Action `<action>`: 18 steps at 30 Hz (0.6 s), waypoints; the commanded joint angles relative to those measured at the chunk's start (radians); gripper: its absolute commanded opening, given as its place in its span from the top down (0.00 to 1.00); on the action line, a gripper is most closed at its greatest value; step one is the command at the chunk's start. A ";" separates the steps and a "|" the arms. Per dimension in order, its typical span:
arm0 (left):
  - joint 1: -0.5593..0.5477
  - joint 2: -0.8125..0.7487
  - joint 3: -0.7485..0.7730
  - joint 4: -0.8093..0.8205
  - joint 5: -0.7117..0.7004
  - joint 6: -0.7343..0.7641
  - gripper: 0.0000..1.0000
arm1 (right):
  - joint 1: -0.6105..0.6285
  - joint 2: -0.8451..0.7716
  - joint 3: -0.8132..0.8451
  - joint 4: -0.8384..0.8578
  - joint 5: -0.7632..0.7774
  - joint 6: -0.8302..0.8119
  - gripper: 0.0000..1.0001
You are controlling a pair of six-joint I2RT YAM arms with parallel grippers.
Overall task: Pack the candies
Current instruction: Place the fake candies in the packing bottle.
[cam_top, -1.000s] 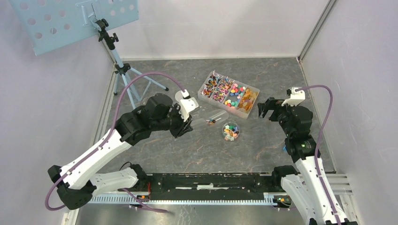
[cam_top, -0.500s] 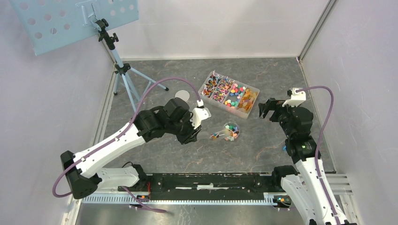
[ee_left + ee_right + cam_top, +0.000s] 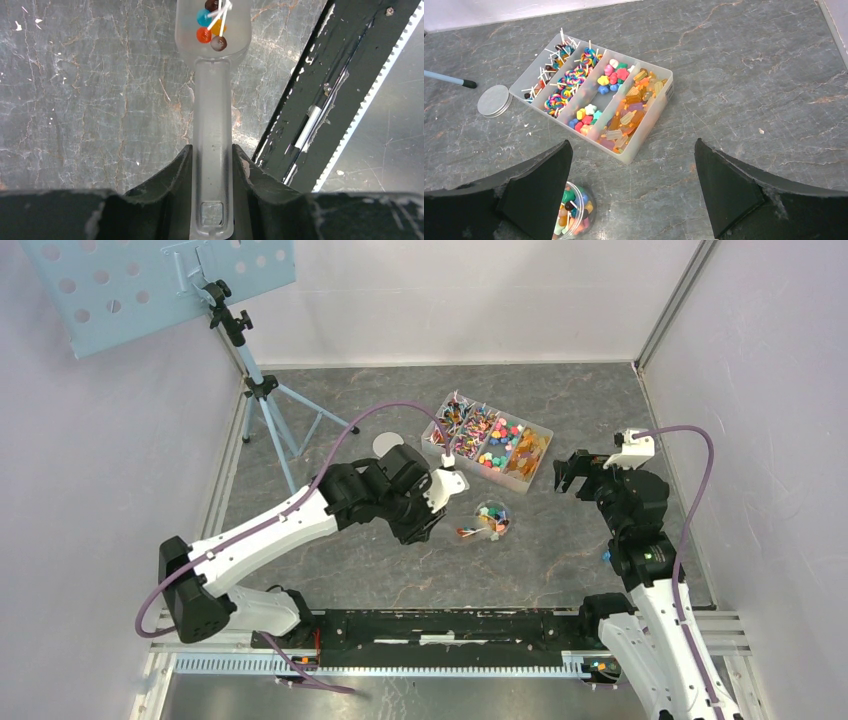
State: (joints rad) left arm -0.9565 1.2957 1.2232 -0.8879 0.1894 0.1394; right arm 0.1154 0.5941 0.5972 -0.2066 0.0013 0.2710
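My left gripper point(image 3: 212, 156) is shut on the handle of a translucent plastic scoop point(image 3: 212, 115). A few small lollipop candies point(image 3: 210, 27) lie in its bowl. In the top view the scoop's bowl point(image 3: 468, 532) hangs just left of a small clear jar point(image 3: 491, 520) holding mixed candies. A divided tray point(image 3: 520, 480) of several sorts of candies point(image 3: 596, 95) stands behind the jar. My right gripper point(image 3: 632, 145) is open and holds nothing, hovering right of the tray, with the jar point(image 3: 574, 210) by its left finger.
A grey round lid point(image 3: 388, 443) lies left of the tray, also seen as a disc point(image 3: 494, 100) in the right wrist view. A tripod stand point(image 3: 262, 390) with a perforated board occupies the back left. A black rail point(image 3: 450, 625) runs along the near edge.
My left arm has swung right and nearer with the scoop, from beside the lid to just left of the jar. The right arm has not moved.
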 commanded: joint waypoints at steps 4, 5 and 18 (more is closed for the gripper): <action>-0.010 0.054 0.087 -0.016 -0.024 -0.023 0.98 | -0.005 -0.012 0.038 0.014 0.008 -0.010 0.02; -0.010 0.062 0.098 -0.023 -0.031 -0.022 0.98 | -0.003 -0.013 0.040 0.013 0.007 -0.009 0.02; -0.022 0.150 0.197 -0.089 -0.106 -0.029 0.98 | -0.004 -0.023 0.028 0.014 0.006 -0.004 0.02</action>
State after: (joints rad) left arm -0.9718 1.4303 1.3651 -0.9550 0.1249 0.1394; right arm 0.1154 0.5804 0.5980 -0.2115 0.0010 0.2714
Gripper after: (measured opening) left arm 0.370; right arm 0.979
